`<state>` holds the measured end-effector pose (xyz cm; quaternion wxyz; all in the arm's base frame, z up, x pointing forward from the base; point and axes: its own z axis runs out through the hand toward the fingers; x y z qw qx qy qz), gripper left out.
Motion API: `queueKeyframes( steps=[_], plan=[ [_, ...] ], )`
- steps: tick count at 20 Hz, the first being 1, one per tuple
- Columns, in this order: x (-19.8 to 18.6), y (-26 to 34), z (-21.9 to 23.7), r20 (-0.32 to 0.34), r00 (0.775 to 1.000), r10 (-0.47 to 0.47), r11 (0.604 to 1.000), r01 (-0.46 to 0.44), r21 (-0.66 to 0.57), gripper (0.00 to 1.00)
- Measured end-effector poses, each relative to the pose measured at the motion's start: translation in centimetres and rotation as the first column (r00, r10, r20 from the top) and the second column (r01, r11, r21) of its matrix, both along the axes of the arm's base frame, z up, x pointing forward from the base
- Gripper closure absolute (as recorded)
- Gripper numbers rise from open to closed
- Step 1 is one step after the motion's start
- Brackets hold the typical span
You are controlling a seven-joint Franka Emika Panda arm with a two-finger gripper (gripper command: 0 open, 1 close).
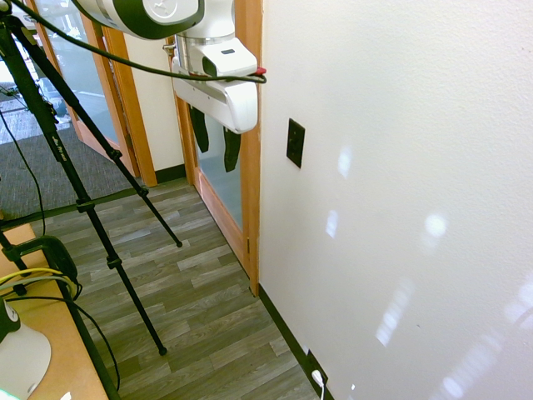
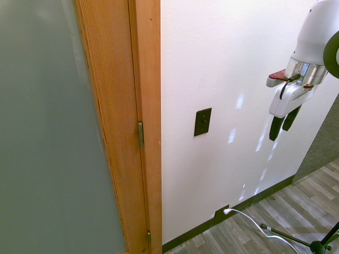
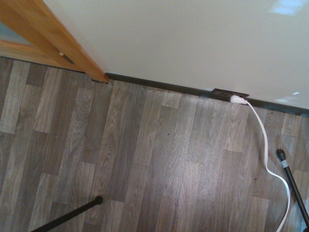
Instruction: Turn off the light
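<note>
No lamp shows in any view. The light's switch (image 1: 295, 142) is a small black upright plate on the white wall, just beside the wooden door frame; it also shows as the switch (image 2: 202, 121) in the second exterior view. My gripper (image 1: 215, 140) hangs in the air with its black fingers pointing down and spread apart, holding nothing. It is about level with the switch and clearly away from the wall, the gripper (image 2: 283, 123) off to the side of the plate. The wrist view looks down at the floor and does not show the switch.
A wooden door frame (image 2: 143, 127) with a frosted glass door (image 2: 47, 132) adjoins the wall. Low at the baseboard sits a dark outlet plate with a white plug (image 3: 236, 99) and a white cord trailing over the wood-plank floor (image 3: 145, 159).
</note>
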<state>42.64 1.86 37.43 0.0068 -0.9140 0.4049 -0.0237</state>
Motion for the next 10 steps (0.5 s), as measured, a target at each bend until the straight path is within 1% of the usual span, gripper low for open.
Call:
queueKeyframes(
  steps=[2,3,5,7,10],
  plan=[
    [0.0,0.0,-0.1,-0.002,1.000,0.004,1.000,-0.004,0.000,0.00],
    [0.2,0.1,-0.1,0.009,1.000,0.006,1.000,-0.006,-0.001,0.00],
    [1.2,0.8,-0.1,0.059,0.998,0.016,1.000,-0.016,-0.002,0.00],
    [2.6,2.2,-0.7,0.127,0.991,0.033,0.999,-0.034,0.001,0.00],
    [5.5,4.5,-2.2,0.180,0.982,0.056,0.998,-0.057,-0.001,0.00]
  ],
)
